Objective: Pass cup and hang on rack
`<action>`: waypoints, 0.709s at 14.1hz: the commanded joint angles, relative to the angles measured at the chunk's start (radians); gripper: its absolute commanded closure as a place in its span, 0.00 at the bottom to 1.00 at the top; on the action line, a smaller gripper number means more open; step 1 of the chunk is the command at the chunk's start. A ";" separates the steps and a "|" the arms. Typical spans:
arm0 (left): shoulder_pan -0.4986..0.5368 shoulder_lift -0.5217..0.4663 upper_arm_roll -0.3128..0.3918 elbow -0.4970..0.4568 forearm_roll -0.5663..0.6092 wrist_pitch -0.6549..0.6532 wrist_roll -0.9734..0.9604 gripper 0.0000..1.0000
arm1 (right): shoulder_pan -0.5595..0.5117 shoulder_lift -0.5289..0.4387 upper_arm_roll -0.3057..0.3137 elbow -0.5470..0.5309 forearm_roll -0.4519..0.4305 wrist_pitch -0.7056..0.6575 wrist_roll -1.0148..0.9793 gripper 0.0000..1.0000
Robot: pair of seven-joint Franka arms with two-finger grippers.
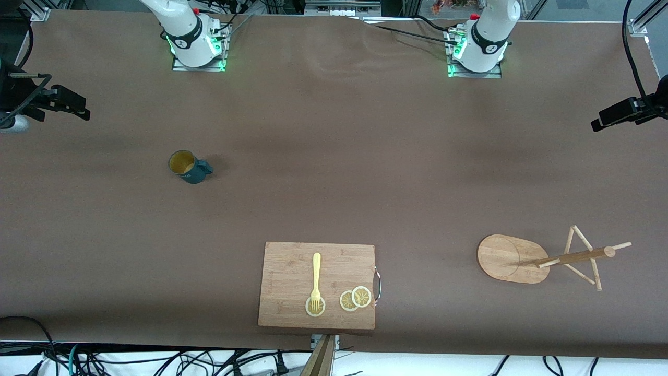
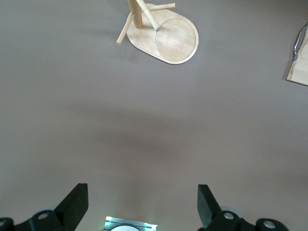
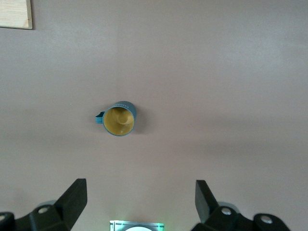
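Cup, dark teal with a tan inside and a side handle, stands upright on the brown tabletop toward the right arm's end, alone with bare surface around it. Rack, pale wood with an oval base, one pole and thin angled pegs, stands toward the left arm's end, nearer the front camera. Between them, nearest the camera, lies a rectangular bamboo board carrying a yellow fork and round lemon slices. Right claw hangs spread above the cup; left claw hangs spread over bare tabletop, with nothing in either.
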 commanded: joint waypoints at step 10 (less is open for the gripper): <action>-0.037 0.007 -0.086 0.021 0.038 -0.021 0.010 0.00 | -0.010 0.004 0.009 0.017 0.000 -0.017 0.002 0.01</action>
